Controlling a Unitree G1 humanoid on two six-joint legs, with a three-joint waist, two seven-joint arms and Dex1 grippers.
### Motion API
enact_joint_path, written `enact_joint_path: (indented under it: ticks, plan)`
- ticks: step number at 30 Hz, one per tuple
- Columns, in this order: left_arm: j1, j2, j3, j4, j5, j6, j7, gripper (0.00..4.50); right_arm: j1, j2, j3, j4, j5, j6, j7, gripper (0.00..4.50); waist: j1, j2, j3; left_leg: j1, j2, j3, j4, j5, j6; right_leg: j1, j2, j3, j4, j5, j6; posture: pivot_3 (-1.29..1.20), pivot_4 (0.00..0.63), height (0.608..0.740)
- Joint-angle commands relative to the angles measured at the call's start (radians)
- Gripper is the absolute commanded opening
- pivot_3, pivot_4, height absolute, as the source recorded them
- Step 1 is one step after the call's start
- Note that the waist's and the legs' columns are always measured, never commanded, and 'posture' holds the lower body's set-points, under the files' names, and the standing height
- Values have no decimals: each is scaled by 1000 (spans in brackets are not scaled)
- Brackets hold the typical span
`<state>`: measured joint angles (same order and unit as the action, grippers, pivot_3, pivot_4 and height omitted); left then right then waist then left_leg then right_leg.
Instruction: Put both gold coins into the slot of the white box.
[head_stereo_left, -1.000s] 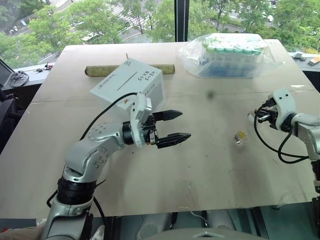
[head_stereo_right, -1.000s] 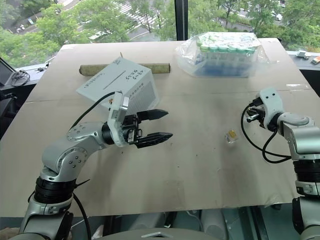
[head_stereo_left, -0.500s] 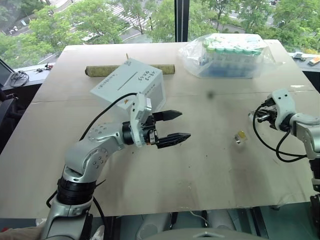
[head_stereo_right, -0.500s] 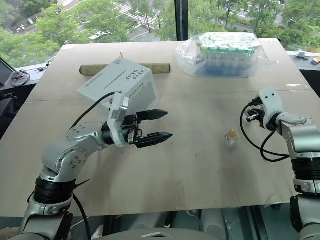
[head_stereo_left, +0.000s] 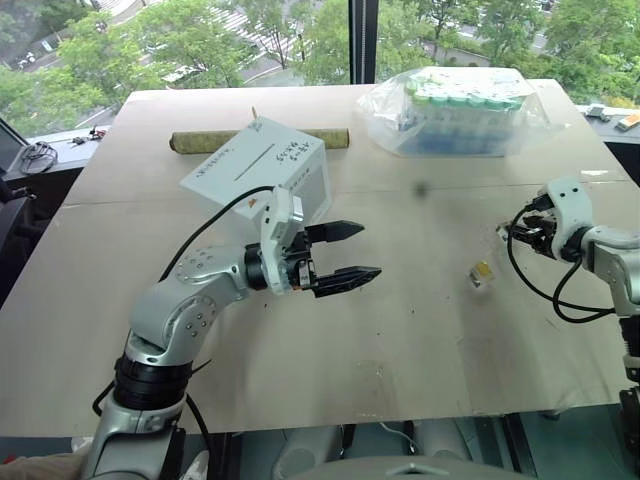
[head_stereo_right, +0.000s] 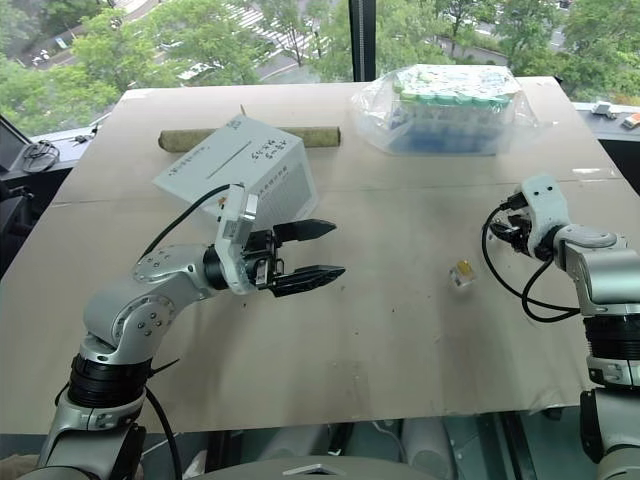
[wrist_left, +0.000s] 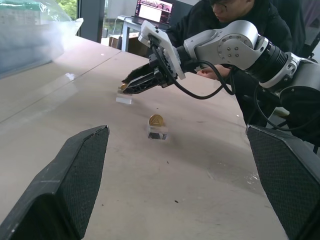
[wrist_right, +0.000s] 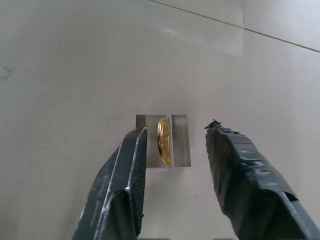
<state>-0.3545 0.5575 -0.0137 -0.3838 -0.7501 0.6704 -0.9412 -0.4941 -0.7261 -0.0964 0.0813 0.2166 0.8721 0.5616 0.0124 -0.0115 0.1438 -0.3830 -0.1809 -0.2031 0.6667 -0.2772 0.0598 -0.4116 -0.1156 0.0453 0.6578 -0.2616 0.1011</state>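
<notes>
Beige table (head_stereo_left: 400, 330), window with trees across frame top. Box (head_stereo_left: 262, 168) upper left, slot (head_stereo_left: 258, 164) on top. Left gripper (head_stereo_left: 350, 252) spread, empty, centre. Right gripper (wrist_right: 176, 150) parted around upright coin (wrist_right: 163, 140) in clear holder (wrist_right: 180, 140), right edge. Second coin (head_stereo_left: 482, 270) right-centre.

- White cardboard box (head_stereo_right: 240, 160) with a dark slot (head_stereo_right: 229, 158) sits tilted on the tan table (head_stereo_right: 380, 330).
- Left gripper (head_stereo_right: 325, 250), black fingers spread, hovers near it.
- Small clear holder with gold coin (head_stereo_right: 462, 272) stands beside the right gripper (head_stereo_right: 497, 226).
</notes>
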Motion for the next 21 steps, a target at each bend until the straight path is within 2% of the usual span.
enact_joint_path:
  ticks: [1, 8, 12, 21]
  plan:
    - [2, 7, 5, -45, -12, -11, -6, 4500, 4, -18, -18, -48, -1, 5, -2, 1750, 0, 0, 0, 0, 0, 0, 0, 0, 0, 0, 0, 0, 0, 0, 0, 0, 150, 740]
    - [5, 9, 6, -47, -12, -12, -5, 4500, 34, -55, -4, -127, -9, 10, 18, 1750, 1, 0, 0, 0, 0, 0, 0, 0, 0, 0, 0, 0, 0, 0, 0, 0, 150, 740]
    - [7, 9, 5, -48, -11, -14, -6, 4500, 41, -57, -4, -162, -3, 34, 24, 195, 0, 0, 0, 0, 0, 0, 0, 0, 0, 0, 0, 0, 0, 0, 0, 0, 150, 740]
    - [5, 9, 1, -48, -5, -20, -10, 4500, 21, -56, 19, -139, -16, 29, 29, 195, 1, 0, 0, 0, 0, 0, 0, 0, 0, 0, 0, 0, 0, 0, 0, 0, 150, 740]
